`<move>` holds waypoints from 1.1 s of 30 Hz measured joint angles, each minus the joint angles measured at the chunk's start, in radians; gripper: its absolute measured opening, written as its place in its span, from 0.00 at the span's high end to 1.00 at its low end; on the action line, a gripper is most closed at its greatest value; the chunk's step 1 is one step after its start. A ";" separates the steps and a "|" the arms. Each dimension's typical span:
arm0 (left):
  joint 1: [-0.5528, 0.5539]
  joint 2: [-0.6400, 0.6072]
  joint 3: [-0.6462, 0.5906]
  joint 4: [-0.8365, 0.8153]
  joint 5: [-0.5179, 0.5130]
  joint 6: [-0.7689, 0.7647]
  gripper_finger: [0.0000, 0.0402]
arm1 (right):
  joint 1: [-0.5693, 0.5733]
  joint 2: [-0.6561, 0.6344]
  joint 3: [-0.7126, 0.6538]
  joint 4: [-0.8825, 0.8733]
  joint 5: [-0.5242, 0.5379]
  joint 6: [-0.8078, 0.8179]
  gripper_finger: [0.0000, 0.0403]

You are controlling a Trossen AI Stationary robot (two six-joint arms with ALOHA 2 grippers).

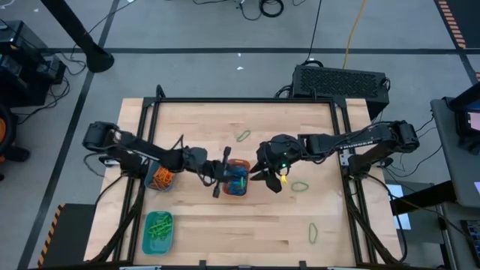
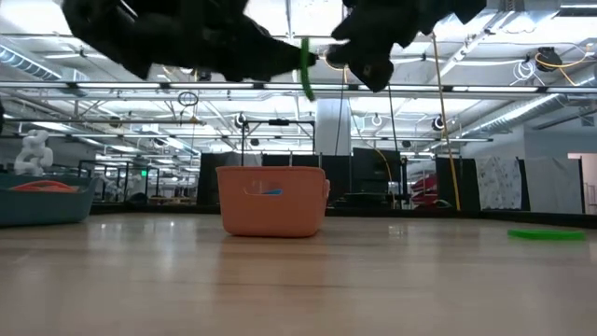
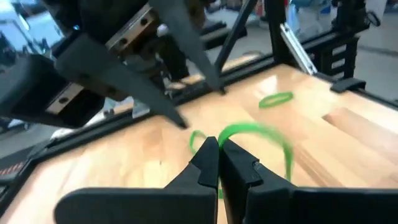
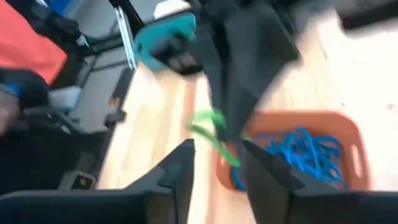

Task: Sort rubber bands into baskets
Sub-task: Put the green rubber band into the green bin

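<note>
My left gripper (image 1: 225,171) hangs above the orange basket (image 1: 238,180), shut on a green rubber band (image 3: 258,132). The basket holds blue bands (image 4: 303,154) and stands on its base on the table (image 2: 272,201). My right gripper (image 1: 268,177) is open and empty just right of the basket, facing the left gripper; its fingers (image 4: 180,171) stand short of the held band (image 4: 209,128). Loose green bands lie flat on the table (image 1: 243,136), (image 1: 300,186), (image 1: 313,232). My left gripper pinches the green band between its two fingertips (image 3: 211,157), at one spot of the loop. The fingers come from the table's left. The rest of the loop (image 3: 280,140) stands free beyond the fingertips, lifted clear above the orange basket (image 2: 305,67).
A rectangular basket with orange bands (image 1: 160,178) sits under the left arm. A teal basket with green bands (image 1: 158,231) stands at the near left. Black frame rails (image 1: 247,100) run along the table's edges. Bare wood lies near the front middle.
</note>
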 joint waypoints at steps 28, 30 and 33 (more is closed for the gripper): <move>-0.585 -0.471 0.130 -1.424 -0.139 -1.402 1.00 | 0.147 0.002 0.000 -0.178 0.209 -0.213 0.57; -0.621 -0.458 0.129 -1.469 -0.108 -1.511 1.00 | 0.146 0.002 0.000 -0.178 0.209 -0.211 0.57; -0.677 -0.435 0.129 -1.497 -0.043 -1.640 1.00 | 0.146 0.002 0.000 -0.188 0.209 -0.202 0.57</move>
